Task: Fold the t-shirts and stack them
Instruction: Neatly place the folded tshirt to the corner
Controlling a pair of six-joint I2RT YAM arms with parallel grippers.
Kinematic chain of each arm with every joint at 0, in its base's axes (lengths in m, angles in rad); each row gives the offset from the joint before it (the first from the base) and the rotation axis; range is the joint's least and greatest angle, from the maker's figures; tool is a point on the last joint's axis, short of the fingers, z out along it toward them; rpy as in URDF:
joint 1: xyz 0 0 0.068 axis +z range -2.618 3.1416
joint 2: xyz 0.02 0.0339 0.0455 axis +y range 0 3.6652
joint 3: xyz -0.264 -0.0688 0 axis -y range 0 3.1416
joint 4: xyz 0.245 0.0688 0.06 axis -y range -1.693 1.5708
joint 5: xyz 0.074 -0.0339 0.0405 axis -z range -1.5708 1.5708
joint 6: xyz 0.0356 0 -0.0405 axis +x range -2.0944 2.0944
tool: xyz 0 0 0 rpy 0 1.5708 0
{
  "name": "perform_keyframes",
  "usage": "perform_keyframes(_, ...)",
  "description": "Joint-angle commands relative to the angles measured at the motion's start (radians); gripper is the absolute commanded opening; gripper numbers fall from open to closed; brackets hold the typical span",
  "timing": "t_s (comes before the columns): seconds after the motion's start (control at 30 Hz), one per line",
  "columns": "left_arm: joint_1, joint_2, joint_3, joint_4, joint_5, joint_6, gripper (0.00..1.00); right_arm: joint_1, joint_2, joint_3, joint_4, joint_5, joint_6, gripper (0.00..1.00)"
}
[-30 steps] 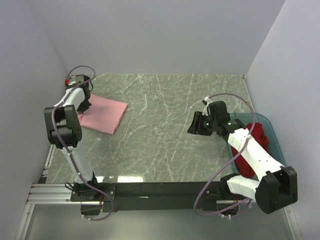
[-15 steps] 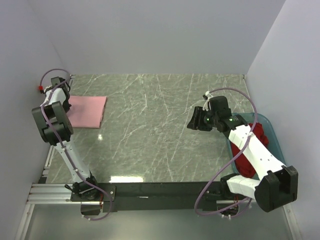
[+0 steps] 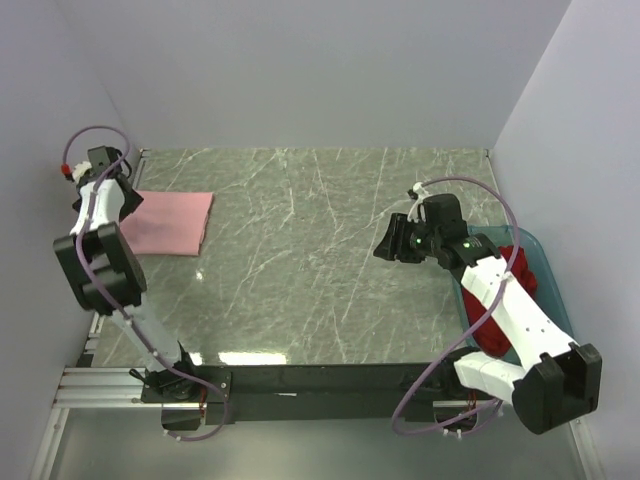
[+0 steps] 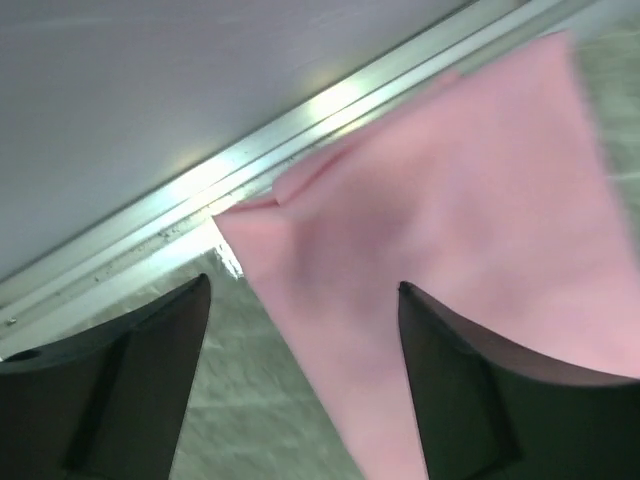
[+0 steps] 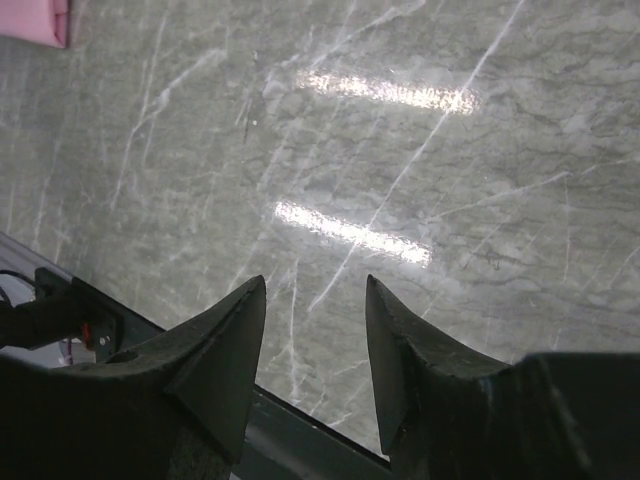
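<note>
The light pink t-shirt [image 3: 172, 222] lies folded flat at the table's far left, against the metal rail [image 4: 150, 215] by the wall. My left gripper [image 3: 122, 196] hangs over its left edge. In the left wrist view the gripper [image 4: 305, 285] is open, with the pink cloth [image 4: 450, 220] lying loose below and between the fingers. The bright red t-shirt [image 3: 520, 272] is bunched in the teal tub [image 3: 549, 268] at the right. My right gripper [image 3: 385, 246] hovers open over bare marble left of the tub; the right wrist view shows the gripper [image 5: 315, 285] with nothing in it.
The grey marble table [image 3: 300, 260] spreads between the two arms. White walls close the left, back and right sides. The black base bar [image 3: 330, 380] runs along the near edge. A corner of the pink shirt [image 5: 35, 20] shows far off in the right wrist view.
The left gripper dragged the pink shirt left to the wall, then opened and let go of it. The right arm has barely moved.
</note>
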Motion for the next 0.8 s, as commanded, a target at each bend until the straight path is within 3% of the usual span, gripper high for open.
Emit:
perform_keyframes(0.0, -0.004, -0.204, -0.110, 0.023, 0.118, -0.072, 0.82, 0.007, -0.065, -0.019, 0.063, -0.029, 0.010, 0.51)
perform_keyframes(0.2, 0.023, -0.474, -0.488, 0.227, 0.353, -0.232, 0.96, 0.007, -0.129, -0.074, 0.120, -0.069, 0.016, 0.50)
perform_keyframes(0.3, 0.034, -0.572, -0.668, 0.366, 0.443, -0.325, 0.96, 0.006, -0.148, -0.089, 0.128, -0.071, 0.015, 0.51)
perform_keyframes(0.37, 0.042, -0.606, -0.738, 0.431, 0.483, -0.382, 0.90, 0.007, -0.164, -0.101, 0.130, -0.068, 0.013, 0.52)
perform_keyframes(0.47, 0.063, -0.600, -0.821, 0.531, 0.552, -0.442, 0.83, 0.006, -0.192, -0.111, 0.128, -0.074, 0.001, 0.53)
perform_keyframes(0.77, 0.111, -0.487, -0.950, 0.784, 0.623, -0.555, 0.80, 0.006, -0.260, -0.158, 0.142, -0.087, -0.019, 0.54)
